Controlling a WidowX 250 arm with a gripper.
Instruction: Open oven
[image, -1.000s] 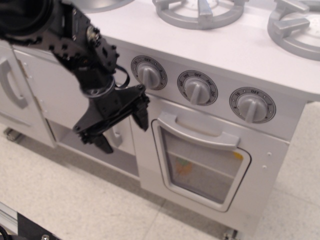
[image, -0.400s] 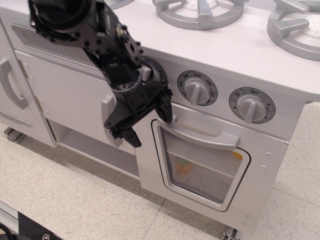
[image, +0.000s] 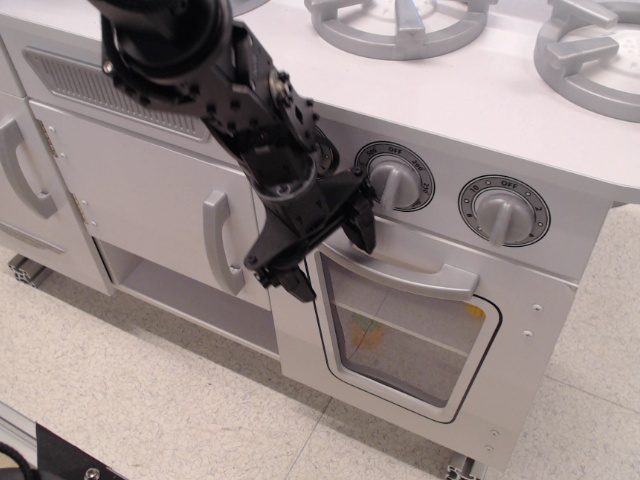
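The oven (image: 420, 320) sits at the right of the toy kitchen, its door shut, with a wide grey handle (image: 410, 262) above the clear window. The black pincer (image: 330, 255) hangs spread open at the handle's left end, seemingly just short of touching it.

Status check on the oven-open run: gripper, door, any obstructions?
Black gripper open, at the left end of the wide grey horizontal handle, not clamped. White toy oven door with rounded clear window shut. Nothing blocking the handle.
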